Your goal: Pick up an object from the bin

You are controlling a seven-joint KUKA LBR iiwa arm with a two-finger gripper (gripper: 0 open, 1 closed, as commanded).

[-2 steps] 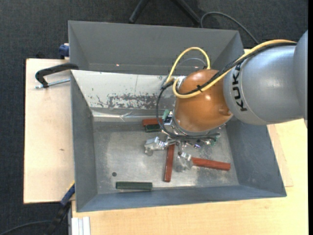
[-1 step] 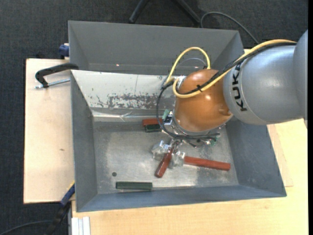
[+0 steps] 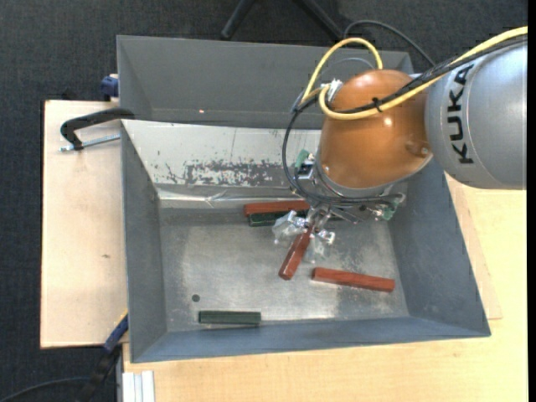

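Observation:
My gripper (image 3: 306, 231) hangs below the orange cover, low over the middle of the bin. A short red-brown stick (image 3: 293, 259) slants down and to the left from between its fingers, and the fingers are shut on its upper end. A longer red stick (image 3: 353, 280) lies flat on the floor just to the right and front of it. Another red-brown stick with a dark piece (image 3: 272, 212) lies along the foot of the back wall, left of the gripper.
A dark green bar (image 3: 229, 316) lies near the front wall at the left. The arm reaches in from the right over the bin's back right corner. The bin's walls slope inward.

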